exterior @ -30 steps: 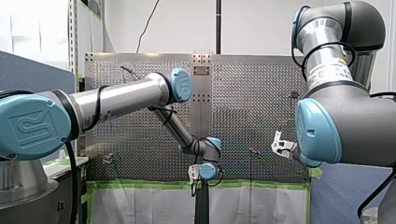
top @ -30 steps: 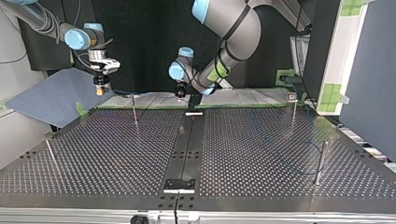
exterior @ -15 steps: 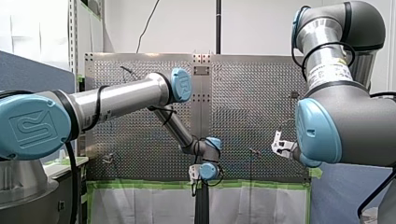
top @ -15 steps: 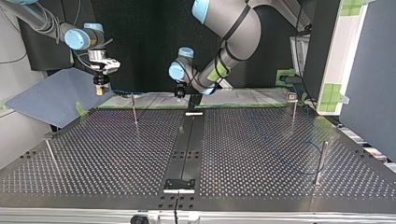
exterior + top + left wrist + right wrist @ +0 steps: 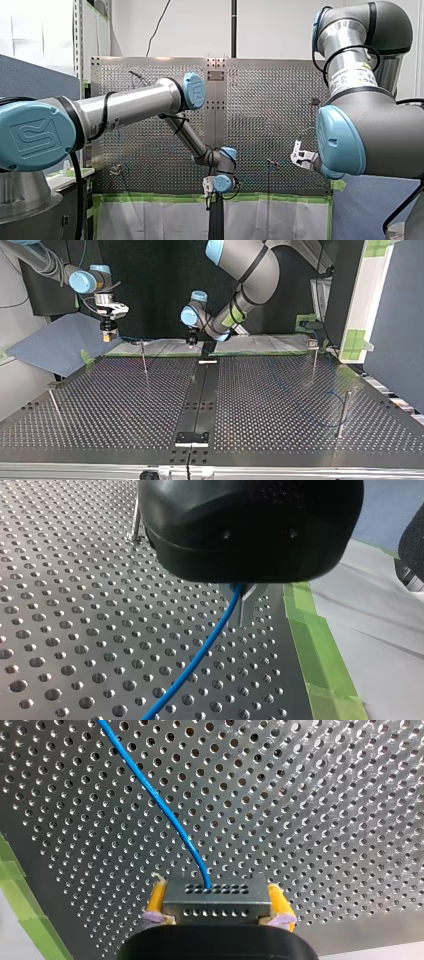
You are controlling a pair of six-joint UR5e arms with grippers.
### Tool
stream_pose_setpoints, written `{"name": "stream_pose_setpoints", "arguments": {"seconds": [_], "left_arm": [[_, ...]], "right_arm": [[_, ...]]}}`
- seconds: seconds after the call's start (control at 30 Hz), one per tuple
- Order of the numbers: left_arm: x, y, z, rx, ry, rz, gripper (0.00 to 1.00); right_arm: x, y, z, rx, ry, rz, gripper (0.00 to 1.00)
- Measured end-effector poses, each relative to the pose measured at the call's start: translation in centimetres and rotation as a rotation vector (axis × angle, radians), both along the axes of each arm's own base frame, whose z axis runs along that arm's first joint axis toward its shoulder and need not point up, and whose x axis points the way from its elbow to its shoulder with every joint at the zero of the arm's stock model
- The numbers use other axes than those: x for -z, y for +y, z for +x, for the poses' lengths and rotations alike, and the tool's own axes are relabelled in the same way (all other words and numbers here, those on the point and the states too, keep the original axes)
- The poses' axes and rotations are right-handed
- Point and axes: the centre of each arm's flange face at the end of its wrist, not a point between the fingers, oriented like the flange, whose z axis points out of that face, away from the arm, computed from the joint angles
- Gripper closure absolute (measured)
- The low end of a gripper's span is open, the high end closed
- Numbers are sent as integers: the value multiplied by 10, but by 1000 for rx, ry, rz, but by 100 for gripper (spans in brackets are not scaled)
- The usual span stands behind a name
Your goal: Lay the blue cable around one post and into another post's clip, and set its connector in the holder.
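Perforated surface (image 5: 125, 405) with upright posts (image 5: 144, 357), both arms at its far edge in the top view. The right jaws pinch the connector (image 5: 215, 901) between yellow pads. The left jaws pinch the cable (image 5: 200, 655) low over the surface, near the green tape (image 5: 310, 645). Hold the span lightly taut and sweep it low round a post, so that slack cannot snag.

My left arm (image 5: 125, 105) is a silver tube between pale-blue joint caps (image 5: 194, 91), the nearest stamped with a logo (image 5: 31, 136), and a black cable (image 5: 106, 112) loops over it. My right arm (image 5: 370, 30) has grey joints and a printed label (image 5: 352, 77). My left gripper (image 5: 243, 607) is glossy black with metal fingers (image 5: 248, 602). My right gripper (image 5: 216, 892) wears yellow pads (image 5: 156, 899).
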Motion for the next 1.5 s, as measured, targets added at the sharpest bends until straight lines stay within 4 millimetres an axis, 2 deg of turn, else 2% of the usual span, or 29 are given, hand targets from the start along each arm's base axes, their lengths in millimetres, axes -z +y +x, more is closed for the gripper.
{"name": "stream_pose_setpoints", "arguments": {"seconds": [0.43,0.77,0.93,1.27,1.5], "left_arm": [[-5,-9,-6,13,-8,-2,100],[-36,-13,-18,15,-53,-2,100],[-39,-14,-30,8,-64,46,100],[-42,-38,-56,33,-101,104,100],[-52,-59,-70,32,-134,124,100]], "right_arm": [[0,-1,-3,4,-8,-1,100],[-2,-4,-6,6,-21,-5,100],[-3,-7,-8,9,-21,-7,100],[-7,-17,-16,23,-21,-8,100],[-9,-23,-21,32,-31,-4,100]]}}
